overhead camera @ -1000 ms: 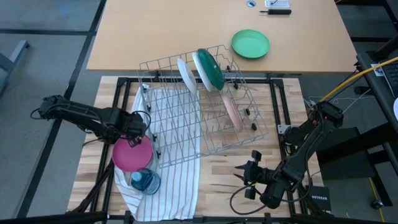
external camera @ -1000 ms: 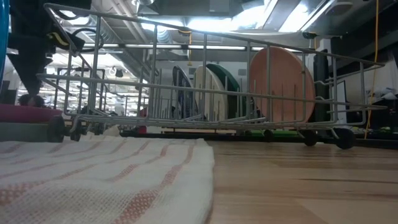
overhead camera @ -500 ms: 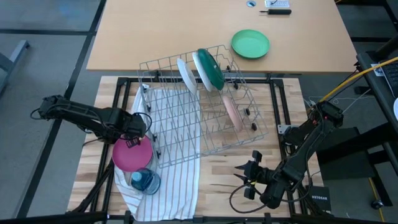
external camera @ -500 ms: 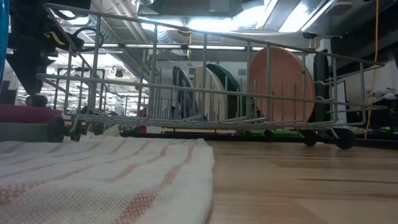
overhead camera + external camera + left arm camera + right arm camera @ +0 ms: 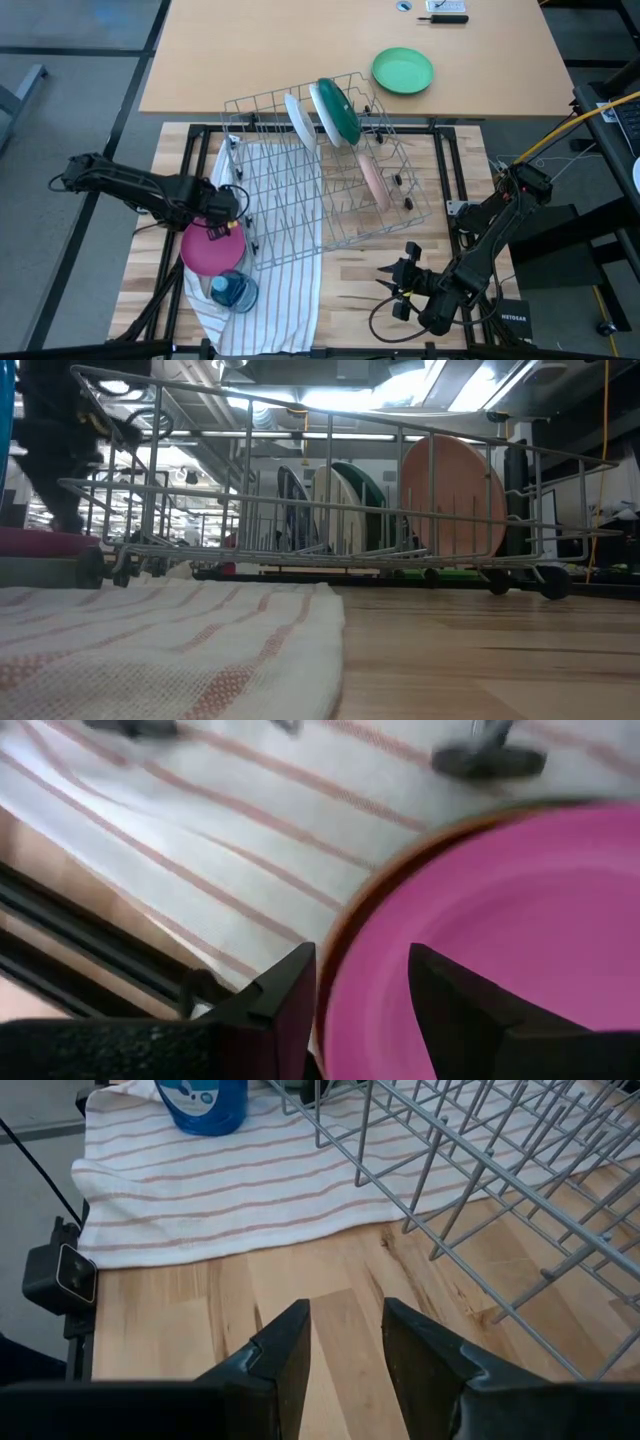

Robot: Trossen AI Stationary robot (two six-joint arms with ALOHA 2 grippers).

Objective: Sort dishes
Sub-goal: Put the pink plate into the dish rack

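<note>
Meanwhile, left gripper [image 5: 218, 226] over the striped towel [image 5: 270, 270] at the table's left side, fingers [image 5: 290, 995] parted and straddling the rim of the magenta plate [image 5: 212, 250]; whether actually pinching it or just around it, cannot tell. Magenta plate lying flat on another dish on the towel near the front-left corner of the table [image 5: 360, 290], w/ a small blue see-through container [image 5: 233, 291] just beside it toward the front edge. Wire dish rack [image 5: 320, 180] sitting mid-table, partly on the towel, reaching to the back edge. Inside the rack, standing on edge toward its back: a white plate [image 5: 299, 120], then another white plate and a dark green one [image 5: 338, 110]; a pale pink plate [image 5: 372, 178] upright further forward, right part of the rack. Vivid green plate [image 5: 403, 71] flat on the desk [image 5: 250, 50] behind the table, well apart from the rack. Right gripper [image 5: 392, 281] parked low near the table's front-right area, fingers [image 5: 275, 1355] apart, empty, above bare wood.
</note>
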